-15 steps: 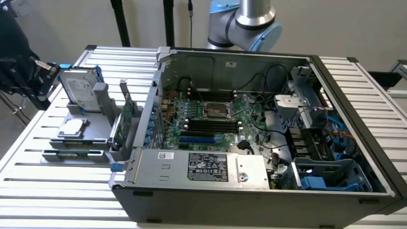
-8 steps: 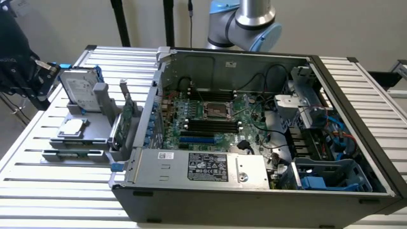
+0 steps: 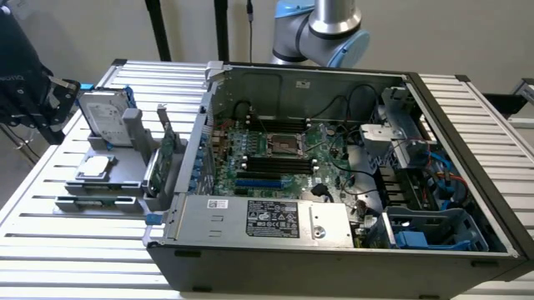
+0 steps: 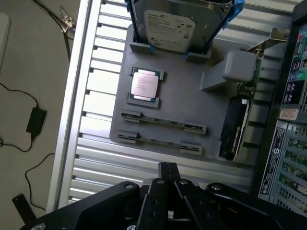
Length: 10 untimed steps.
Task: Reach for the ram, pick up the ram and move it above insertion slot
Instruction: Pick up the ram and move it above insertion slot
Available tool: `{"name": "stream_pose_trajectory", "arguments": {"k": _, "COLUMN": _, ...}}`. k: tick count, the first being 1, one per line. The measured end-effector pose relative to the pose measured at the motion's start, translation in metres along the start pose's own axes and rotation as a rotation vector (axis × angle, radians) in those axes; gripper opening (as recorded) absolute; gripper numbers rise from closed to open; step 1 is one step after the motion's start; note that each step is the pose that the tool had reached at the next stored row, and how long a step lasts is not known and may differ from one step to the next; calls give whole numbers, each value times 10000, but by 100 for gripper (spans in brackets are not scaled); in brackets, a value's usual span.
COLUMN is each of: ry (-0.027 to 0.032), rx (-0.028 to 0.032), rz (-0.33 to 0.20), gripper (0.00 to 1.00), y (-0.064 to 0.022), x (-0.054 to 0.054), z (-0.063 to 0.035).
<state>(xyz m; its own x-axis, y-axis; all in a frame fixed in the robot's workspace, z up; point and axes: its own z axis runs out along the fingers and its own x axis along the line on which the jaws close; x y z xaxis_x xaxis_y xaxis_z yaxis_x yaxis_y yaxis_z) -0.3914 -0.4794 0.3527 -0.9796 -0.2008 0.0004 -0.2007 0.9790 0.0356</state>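
With your gripper (image 4: 167, 168) narrow, empty and over the desk (image 4: 93, 158) short of the ram (image 4: 159, 142) in its grey tray (image 4: 192, 96), a descent could jab the stick or snag its twin (image 4: 163, 123) just beside.

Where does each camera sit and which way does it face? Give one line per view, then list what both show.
Exterior view: off the arm, raised, looking down into the open computer case on the slatted table; the arm's joint shows behind the case.
Wrist view: on the wrist, looking down past the gripper at the grey tray holding two RAM sticks.
Shared: the tray, hard drive, CPU, expansion card, table and case edge.
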Motion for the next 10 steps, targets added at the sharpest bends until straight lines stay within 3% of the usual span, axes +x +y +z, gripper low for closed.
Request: {"name": "stream_pose_trajectory", "arguments": {"k": 10, "ry": 66, "rx": 1, "rz": -1825, "gripper": 11, "y": 0, "x": 0, "z": 0}}
